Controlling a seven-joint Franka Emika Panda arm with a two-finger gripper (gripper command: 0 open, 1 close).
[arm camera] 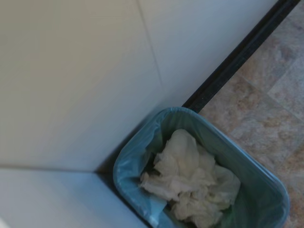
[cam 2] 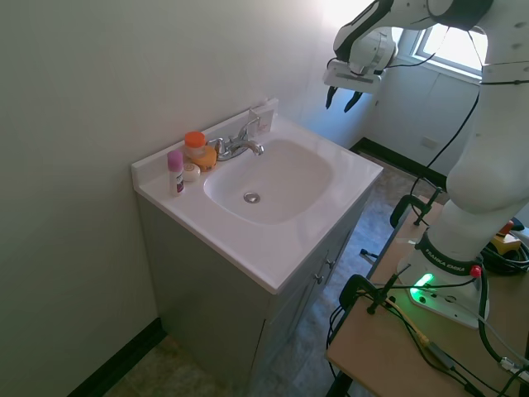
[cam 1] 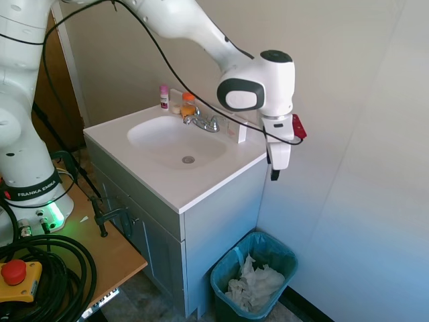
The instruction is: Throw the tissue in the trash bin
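The end effector [cam 2: 343, 99] is hanging open and empty above the trash bin [cam 1: 224, 270], crumpled white paper [cam 1: 255, 285] lying inside.

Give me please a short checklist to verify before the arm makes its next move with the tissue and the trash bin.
1. Pincer open: ok, fingers apart in second exterior view.
2. Pincer empty: ok, nothing between fingers.
3. Pincer above trash bin: ok, roughly; the bin lies below it.
4. White paper inside bin: ok.
5. Which piece is the tissue: cannot tell.
6. Sink counter free of tissue: ok, none seen.
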